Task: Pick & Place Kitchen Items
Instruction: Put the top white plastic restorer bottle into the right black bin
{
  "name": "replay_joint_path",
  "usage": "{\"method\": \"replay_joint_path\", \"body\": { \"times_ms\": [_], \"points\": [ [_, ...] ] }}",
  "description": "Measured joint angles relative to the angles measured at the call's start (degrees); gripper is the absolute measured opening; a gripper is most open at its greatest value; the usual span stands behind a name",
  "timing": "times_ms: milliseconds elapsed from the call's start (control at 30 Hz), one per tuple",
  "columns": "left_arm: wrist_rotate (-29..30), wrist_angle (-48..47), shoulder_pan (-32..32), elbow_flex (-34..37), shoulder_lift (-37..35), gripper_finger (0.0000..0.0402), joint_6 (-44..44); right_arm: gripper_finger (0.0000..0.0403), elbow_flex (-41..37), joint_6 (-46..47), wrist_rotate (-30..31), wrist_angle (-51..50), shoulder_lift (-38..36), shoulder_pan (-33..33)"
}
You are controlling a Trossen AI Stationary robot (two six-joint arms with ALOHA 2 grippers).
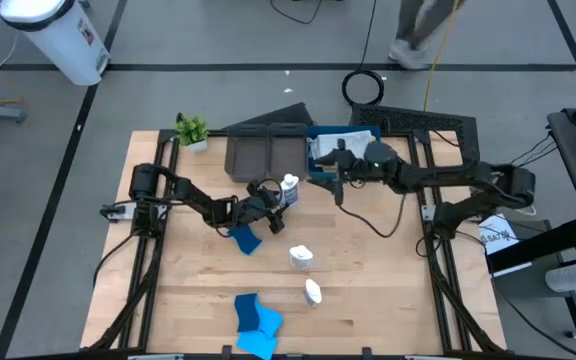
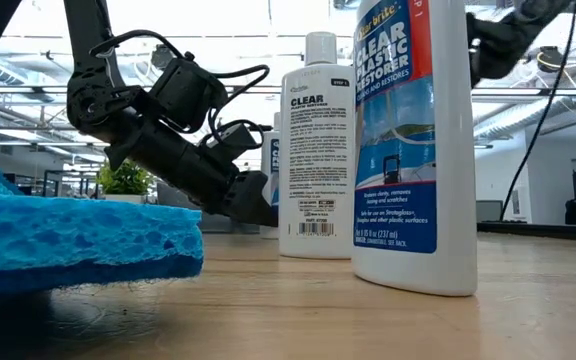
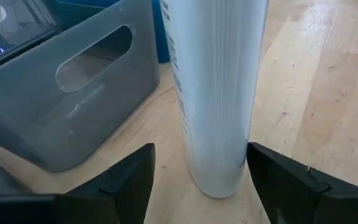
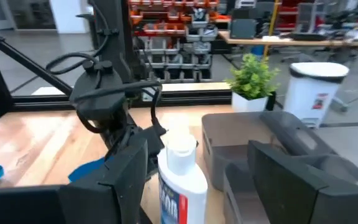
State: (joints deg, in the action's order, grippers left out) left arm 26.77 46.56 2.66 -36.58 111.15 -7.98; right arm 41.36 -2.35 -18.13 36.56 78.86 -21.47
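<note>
From above, the left gripper (image 1: 276,203) reaches an upright white bottle (image 1: 289,188) beside the grey tray (image 1: 251,152), the nearer arm by far. The right gripper (image 1: 330,170) hangs by the blue tray (image 1: 320,132), spread and empty. At table height, a blue sponge (image 2: 78,243) hides much. The left wrist shows parted fingers (image 3: 126,180) flanking the bottle's base; contact is unclear.

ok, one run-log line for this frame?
left claw: open, straddling upright white blue-labelled plastic bottle | bottle: on table beside grey rectangular tray | right claw: open, over blue tray
</note>
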Motion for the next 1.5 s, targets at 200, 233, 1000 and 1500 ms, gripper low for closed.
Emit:
{"method": "replay_joint_path", "body": {
  "times_ms": [200,233,1000,1500],
  "points": [
    [-0.94,-0.13,0.00,0.00,0.00,0.0257,-0.13,0.0242,6.02,0.33,-1.71,0.04,9.08,1.11],
    [-1.23,-0.13,0.00,0.00,0.00,0.0257,-0.15,0.0242,6.81,0.35,-1.69,0.09,10.33,1.41],
    [-1.62,-1.07,0.00,0.00,0.00,0.0257,-0.01,0.0147,10.99,1.80,-1.60,1.45,17.78,2.42],
    [-1.67,-1.24,0.00,0.01,0.00,0.0257,-0.10,0.0079,16.33,-1.80,-1.24,-8.49,14.37,2.42]
  ]
}}
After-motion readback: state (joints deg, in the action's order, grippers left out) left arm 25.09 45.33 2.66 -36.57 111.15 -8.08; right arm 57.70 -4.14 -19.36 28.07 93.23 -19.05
